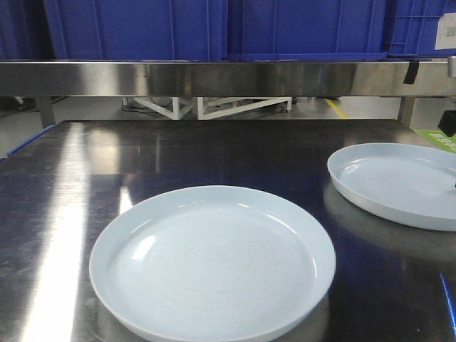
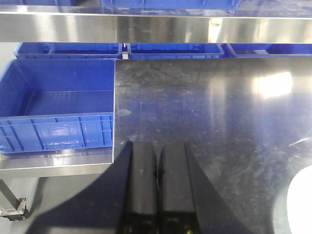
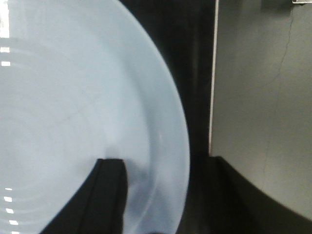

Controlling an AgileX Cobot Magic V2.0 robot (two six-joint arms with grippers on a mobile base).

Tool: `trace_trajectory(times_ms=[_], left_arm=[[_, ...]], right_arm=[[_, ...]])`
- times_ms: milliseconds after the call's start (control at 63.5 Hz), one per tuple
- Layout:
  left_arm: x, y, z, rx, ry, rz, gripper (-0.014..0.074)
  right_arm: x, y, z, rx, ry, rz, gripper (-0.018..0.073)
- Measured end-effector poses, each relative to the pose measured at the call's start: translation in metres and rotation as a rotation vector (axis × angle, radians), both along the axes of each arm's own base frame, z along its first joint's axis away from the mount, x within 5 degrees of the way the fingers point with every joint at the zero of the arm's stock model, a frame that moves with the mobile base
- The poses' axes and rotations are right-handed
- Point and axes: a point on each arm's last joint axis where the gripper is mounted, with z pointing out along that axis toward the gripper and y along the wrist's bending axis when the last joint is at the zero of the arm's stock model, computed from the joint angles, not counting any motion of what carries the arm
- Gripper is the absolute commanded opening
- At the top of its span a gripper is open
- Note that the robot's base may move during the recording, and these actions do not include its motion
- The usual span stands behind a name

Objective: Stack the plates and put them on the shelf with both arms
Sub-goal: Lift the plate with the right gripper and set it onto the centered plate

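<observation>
The steel desk (image 1: 214, 153) under the shelf (image 1: 214, 77) carries one plate (image 1: 212, 263) centrally and the second plate (image 1: 399, 185) rightward, still unstacked. The left fingers (image 2: 144, 185) are pinched together and empty; the right fingers (image 3: 109, 195) are spread wide astride a plate's rim.

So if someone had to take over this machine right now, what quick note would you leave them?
Left gripper: shut, empty, hovering near the left edge of the tabletop.
Right gripper: open, one finger inside and one outside the rim of the right plate; not closed on it.
Near plate: flat on the table, apart from the other.
Done: nothing stacked.
Left: grip, stack the plates, put both on the shelf.
</observation>
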Motion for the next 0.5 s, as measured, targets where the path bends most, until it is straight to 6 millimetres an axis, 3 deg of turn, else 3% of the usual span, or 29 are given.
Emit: trace_trajectory(times_ms=[189,378,504], left_arm=[[0.000,0.000,0.000,0.000,0.000,0.000,0.0083],[0.000,0.000,0.000,0.000,0.000,0.000,0.0083],[0.000,0.000,0.000,0.000,0.000,0.000,0.0083]], right_arm=[[0.002,-0.001,0.002,0.001,-0.012,-0.004,0.0044],[0.001,0.000,0.007,0.008,-0.022,-0.009,0.0058],[-0.005,0.000,0.024,0.007,-0.053,-0.006,0.0058]])
